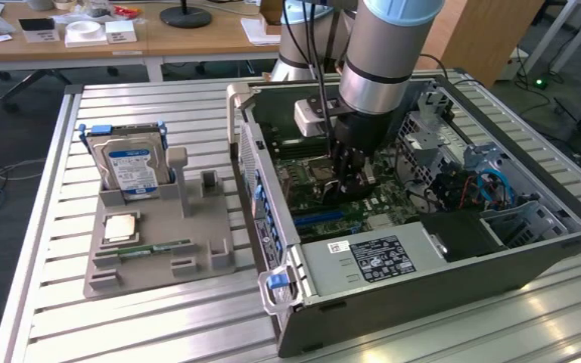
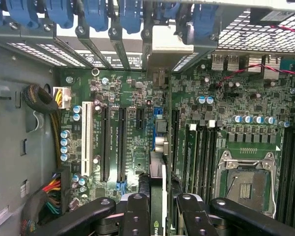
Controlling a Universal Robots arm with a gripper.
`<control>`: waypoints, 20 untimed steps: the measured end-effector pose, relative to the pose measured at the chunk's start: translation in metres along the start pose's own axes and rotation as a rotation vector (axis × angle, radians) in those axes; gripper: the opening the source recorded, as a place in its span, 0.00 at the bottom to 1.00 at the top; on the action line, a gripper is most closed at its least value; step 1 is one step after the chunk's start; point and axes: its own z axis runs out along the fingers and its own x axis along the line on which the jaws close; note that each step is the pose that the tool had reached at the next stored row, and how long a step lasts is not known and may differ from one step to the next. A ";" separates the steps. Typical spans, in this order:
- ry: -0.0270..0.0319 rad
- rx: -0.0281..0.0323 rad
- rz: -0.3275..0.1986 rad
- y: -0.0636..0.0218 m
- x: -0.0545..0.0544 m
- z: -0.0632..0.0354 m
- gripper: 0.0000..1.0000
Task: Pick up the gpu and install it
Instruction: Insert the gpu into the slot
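Note:
The gpu [image 2: 157, 191] is a thin card seen edge-on in the wrist view, with a green board edge and a dark face. My gripper [image 2: 162, 210] is shut on it, one black finger [image 2: 137, 214] on each side. The card hangs low over the green motherboard [image 2: 113, 88], in line with the long black expansion slots [image 2: 122, 142]. Its silvery bracket end [image 2: 164, 46] points toward the rear slot openings. In the exterior view my gripper [image 1: 351, 180] reaches down inside the open computer case [image 1: 301, 302], and the fingers mostly hide the card.
On the exterior view's left, a grey holder [image 1: 194, 227] carries a hard drive [image 1: 129, 166], a processor chip [image 1: 121, 227] and a memory stick [image 1: 160, 247]. Inside the case are the power supply [image 1: 371, 257], the processor socket [image 2: 246, 189], blue slot latches [image 2: 93, 12] and cable bundles [image 2: 44, 196].

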 end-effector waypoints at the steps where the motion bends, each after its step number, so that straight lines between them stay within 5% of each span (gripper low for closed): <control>1: 0.0000 0.0000 0.000 0.0001 0.000 0.0003 0.26; 20: -0.0001 0.0000 0.000 0.0054 0.001 0.0070 0.26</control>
